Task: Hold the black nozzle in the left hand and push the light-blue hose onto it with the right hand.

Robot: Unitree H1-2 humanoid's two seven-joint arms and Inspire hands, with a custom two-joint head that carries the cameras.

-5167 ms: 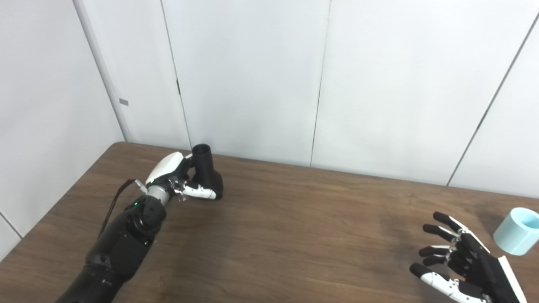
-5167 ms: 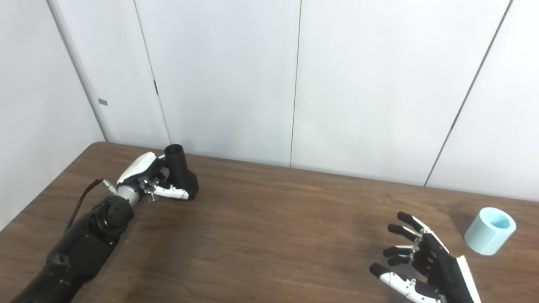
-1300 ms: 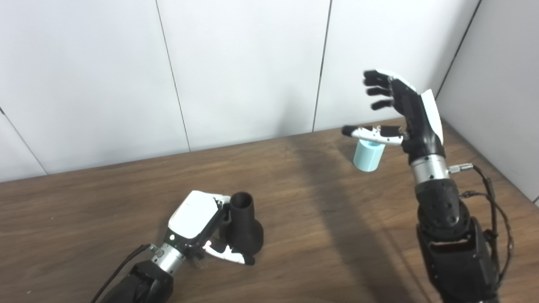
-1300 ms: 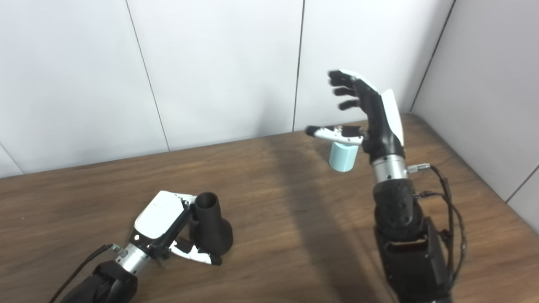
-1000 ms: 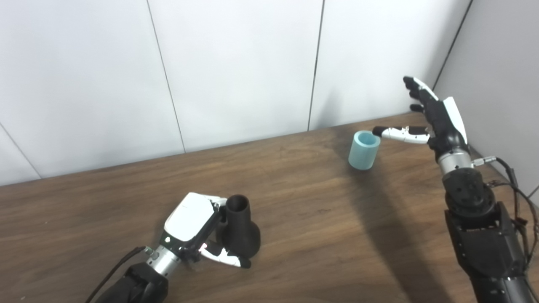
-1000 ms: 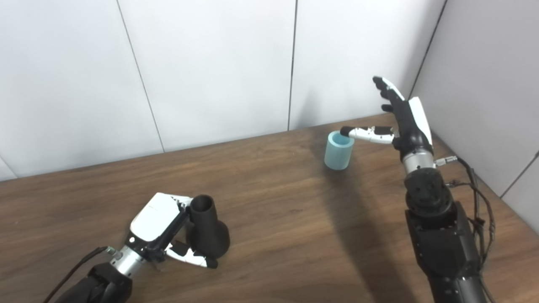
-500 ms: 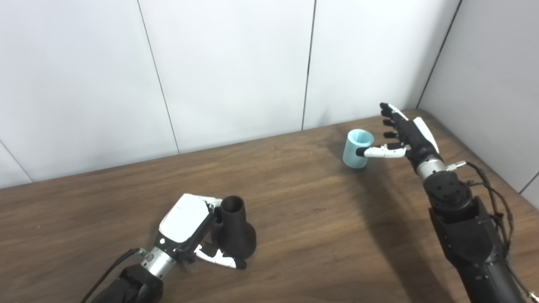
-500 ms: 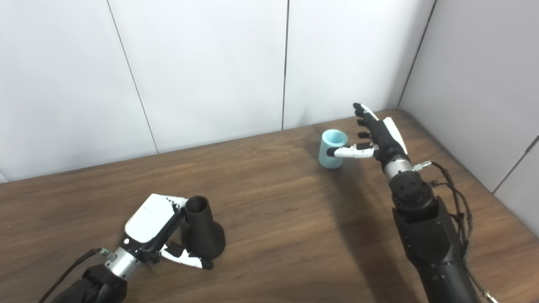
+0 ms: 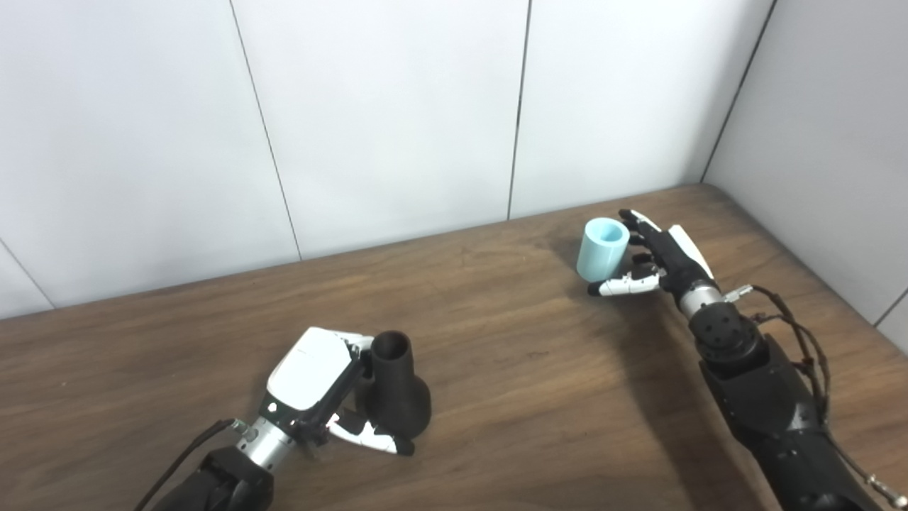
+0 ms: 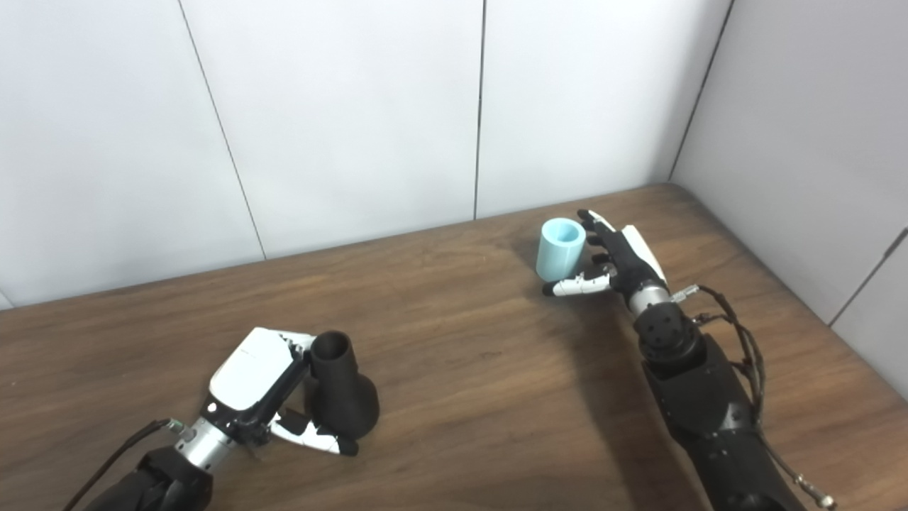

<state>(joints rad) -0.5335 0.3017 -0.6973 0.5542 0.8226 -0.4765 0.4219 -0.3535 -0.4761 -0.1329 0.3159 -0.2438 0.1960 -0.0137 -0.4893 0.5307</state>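
Note:
The black nozzle (image 9: pixel 397 392) stands upright on its flared base at the near left, mouth up. My left hand (image 9: pixel 316 383) is shut on it, fingers round the neck from the left and thumb across the front of the base. The light-blue hose (image 9: pixel 601 250), a short tube, stands upright at the far right. My right hand (image 9: pixel 656 261) sits low just to its right, open. Its fingers reach behind the tube and its thumb stretches in front of the foot. I cannot tell whether any of them touch it.
The brown wooden table (image 9: pixel 532 369) carries only these two things. White wall panels (image 9: pixel 397 106) close the back, and a grey wall (image 9: pixel 816 142) closes the right side at the table's far corner, close behind the hose.
My right hand has dropped from a little higher to table height beside the hose, the thumb now low in front of the tube. The left hand stays on the nozzle.

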